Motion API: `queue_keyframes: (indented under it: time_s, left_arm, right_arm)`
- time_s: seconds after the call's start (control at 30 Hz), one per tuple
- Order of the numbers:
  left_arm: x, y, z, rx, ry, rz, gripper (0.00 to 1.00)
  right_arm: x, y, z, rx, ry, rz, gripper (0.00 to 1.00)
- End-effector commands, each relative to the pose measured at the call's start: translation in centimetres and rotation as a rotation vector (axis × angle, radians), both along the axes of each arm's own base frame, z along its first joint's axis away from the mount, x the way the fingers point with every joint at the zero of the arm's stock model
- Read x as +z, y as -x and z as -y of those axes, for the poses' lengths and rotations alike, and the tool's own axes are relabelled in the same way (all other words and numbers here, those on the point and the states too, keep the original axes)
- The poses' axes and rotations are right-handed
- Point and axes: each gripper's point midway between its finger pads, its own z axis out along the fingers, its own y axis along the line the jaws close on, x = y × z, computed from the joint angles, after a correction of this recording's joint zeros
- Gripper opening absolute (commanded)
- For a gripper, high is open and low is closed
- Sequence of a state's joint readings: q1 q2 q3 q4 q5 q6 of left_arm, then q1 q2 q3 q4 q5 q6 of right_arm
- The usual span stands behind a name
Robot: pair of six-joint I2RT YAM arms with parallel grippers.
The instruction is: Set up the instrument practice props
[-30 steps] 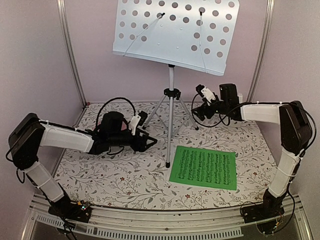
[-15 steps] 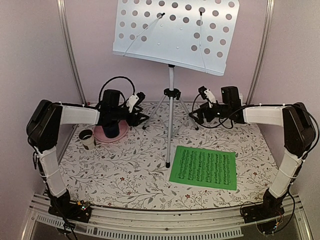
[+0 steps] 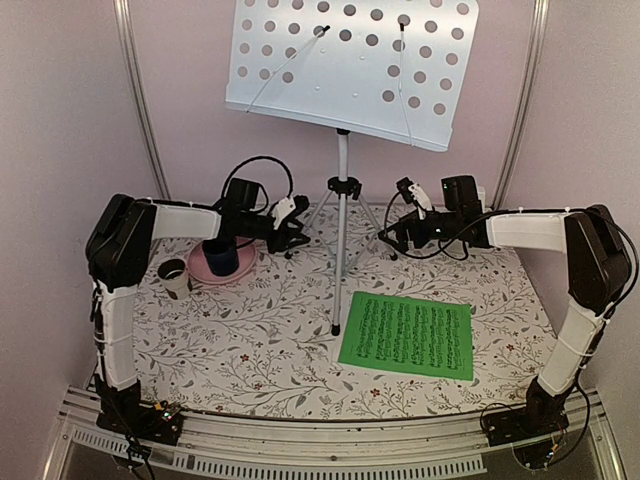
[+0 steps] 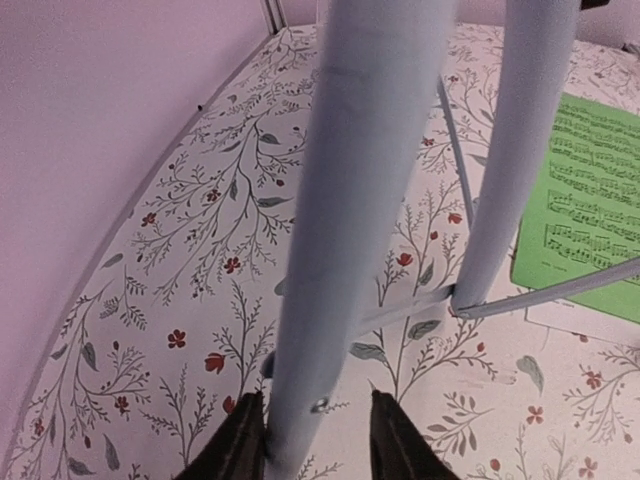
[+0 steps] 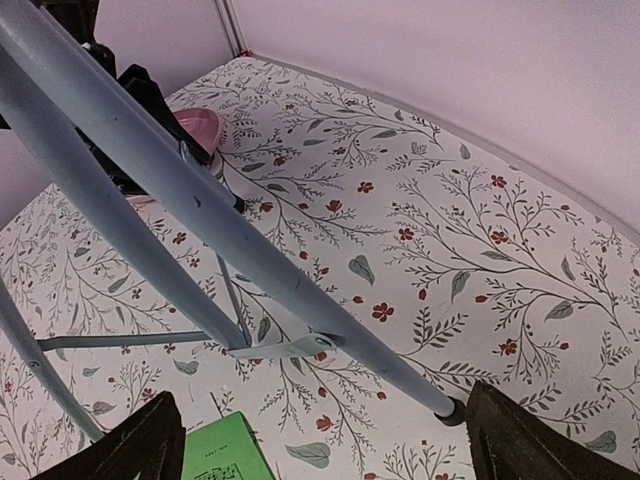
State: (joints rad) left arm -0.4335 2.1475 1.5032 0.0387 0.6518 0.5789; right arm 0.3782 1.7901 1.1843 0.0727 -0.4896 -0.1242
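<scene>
Since earlier view, my left claw [image 4: 308, 440] swung to stand [image 3: 341, 190] leg, fingers narrowing around it; right claw [image 5: 325, 440] wide, empty. Green sheet [image 3: 407, 334] flat on tabletop [image 3: 250, 350], not placed.

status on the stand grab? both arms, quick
Left gripper closing around a music stand leg, contact unclear. Right gripper wide open beside another leg, holding nothing. Green sheet flat on table. Blue cup on pink plate near left arm.
</scene>
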Motion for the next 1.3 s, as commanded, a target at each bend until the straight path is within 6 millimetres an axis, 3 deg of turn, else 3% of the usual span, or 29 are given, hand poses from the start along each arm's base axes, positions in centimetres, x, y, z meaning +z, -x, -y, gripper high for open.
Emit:
queue_keyframes:
  time_s: [0.0, 0.17, 0.37, 0.43, 0.73, 0.93, 1.27]
  left_arm:
    - [-0.2, 1.2, -0.5, -0.031, -0.006, 0.005, 0.29]
    - [-0.2, 1.5, -2.2, 0.026, -0.040, 0.031, 0.08]
    - [0.6, 2.0, -4.0, 0.073, -0.068, 0.052, 0.01]
    - [2.0, 2.4, -4.6, 0.086, -0.055, 0.083, 0.00]
    - [1.7, 2.9, -6.5, 0.116, -0.077, 0.083, 0.00]
    - [2.0, 2.8, -6.3, 0.123, -0.054, 0.079, 0.04]
    - [2.3, 3.3, -6.1, 0.130, -0.005, 0.071, 0.14]
  right_arm:
    - [1.8, 0.2, -0.1, 0.022, -0.031, 0.017, 0.99]
    - [2.2, 1.4, -0.9, 0.067, -0.088, 0.000, 0.98]
    - [1.4, 5.0, -3.9, 0.156, -0.146, -0.062, 0.93]
    - [0.9, 6.9, -5.1, 0.201, -0.172, -0.103, 0.91]
    - [-0.2, 14.4, -9.6, 0.360, -0.207, -0.170, 0.84]
    - [-2.1, 16.6, -11.7, 0.416, -0.201, -0.223, 0.71]
    - [-3.9, 17.2, -14.8, 0.438, -0.199, -0.267, 0.63]
